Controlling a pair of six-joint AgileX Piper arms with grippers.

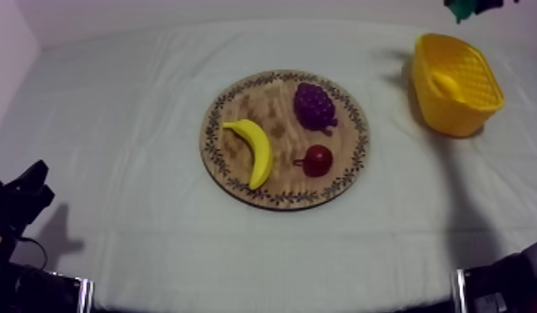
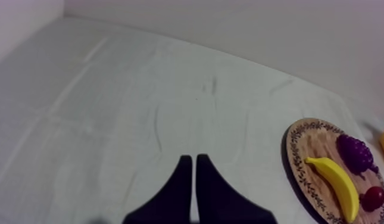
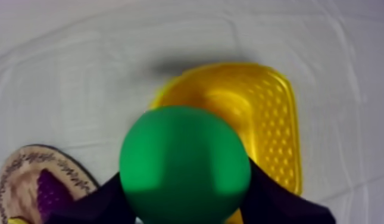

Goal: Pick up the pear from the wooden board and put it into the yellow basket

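- Pear [image 3: 185,161]: green and round, clamped between the two fingers of the right end effector [image 3: 185,174]. It hangs in the air above the yellow basket [image 1: 450,116], off the wooden board [image 1: 238,104].
- Yellow basket: upright near the far right corner of the worktop [image 1: 113,125], mouth open. In the right wrist view the pear covers its near rim, so the alignment cannot be judged with certainty.
- Step in hand (judged): release into the basket.
  - Centre the pear over the open mouth, not over the rim.
  - Lower it below the rim before parting the fingers, since a round toy dropped from height may bounce out or tip the light basket.
  - Withdraw straight up.
- Wooden board: at the middle of the worktop. It carries a banana [image 1: 255,150], a bunch of grapes [image 1: 314,106] and a small red fruit [image 1: 318,160].
- Left end effector [image 2: 191,162]: fingers together on nothing, low at the near left corner and well apart from the board.
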